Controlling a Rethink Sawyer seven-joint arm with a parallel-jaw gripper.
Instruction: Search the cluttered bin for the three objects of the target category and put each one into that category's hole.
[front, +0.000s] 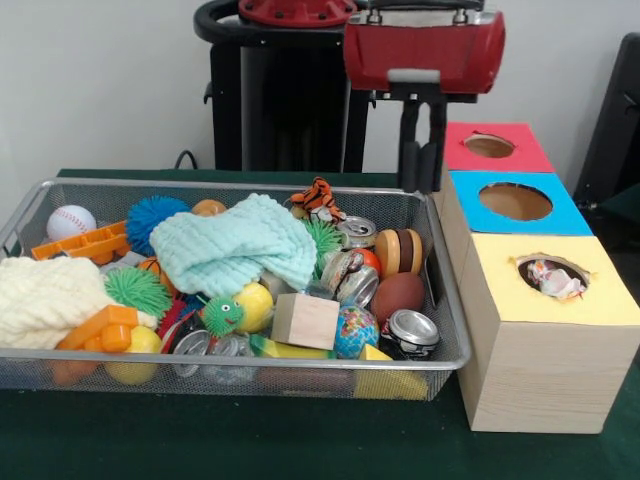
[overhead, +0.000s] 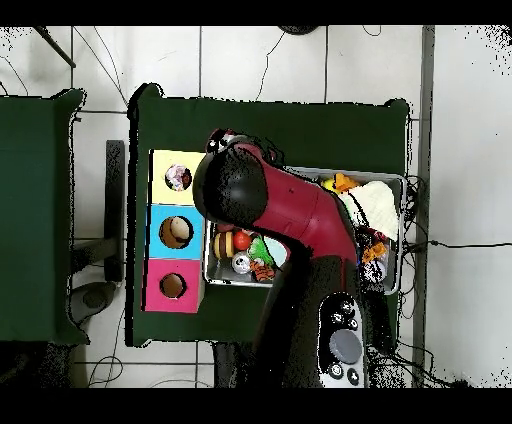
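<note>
Dark green cloth (front: 300, 440) covered the table, with a pale wall behind. On it we recorded one shallow wire-mesh bin (front: 440, 365), filled to the rim, and beside it a row of three pale wooden boxes, each with a round hole in a coloured top: yellow-topped box (front: 600, 290) nearest the camera, blue-topped box (front: 565, 215) in the middle, red-topped box (front: 530, 150) farthest. We saw something white and crumpled (front: 555, 280) inside the yellow hole; the blue and red holes showed only brown interior.

Bin contents, as far as we could tell them apart: a mint-green knitted cloth (front: 235, 245) across the centre; a cream knitted cloth (front: 45, 300) at the left end; a white baseball (front: 70, 221); a blue spiky ball (front: 155, 220); a green spiky ball (front: 137, 290); orange plastic blocks (front: 100, 330); a plain wooden cube (front: 305, 320); a small globe-printed ball (front: 355, 330); a brown toy football (front: 398, 296); a small tiger figure (front: 315, 197); and several crushed metal cans (front: 412, 330) towards the right end.

We noted the red and black arm (overhead: 300, 215) reaching over the bin's box-side end. Its black gripper (front: 421, 165) hung above the bin's near right part, close to the yellow-topped box, its two fingers pressed together and holding nothing.
</note>
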